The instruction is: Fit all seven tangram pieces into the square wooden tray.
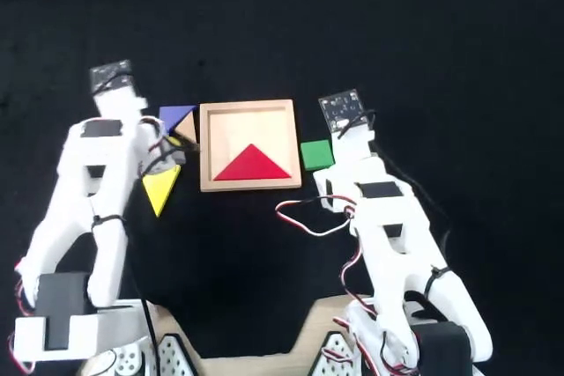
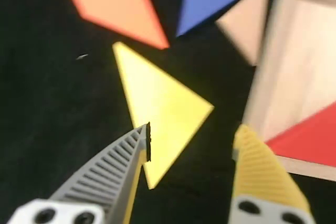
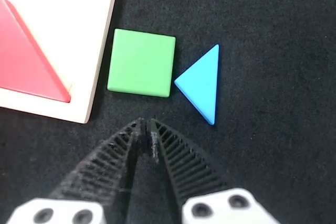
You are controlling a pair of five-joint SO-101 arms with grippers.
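Left wrist: yellow triangle (image 2: 157, 106) between fingers (image 2: 113, 169)

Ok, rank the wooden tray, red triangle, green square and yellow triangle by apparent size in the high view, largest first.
1. wooden tray
2. red triangle
3. green square and yellow triangle: these two look about alike, so I won't rank one above the other.

Light falls evenly from above on my black surface (image 1: 458, 68), which swallows it and stays flat and dark. My white arms (image 1: 79, 191) shine almost washed out against it. The tray (image 2: 270, 61) glows pale beside my left claw (image 2: 195, 136). Shadows are faint: a thin dark line hugs one edge of the green square (image 3: 140, 62) near my right claw (image 3: 146, 125).
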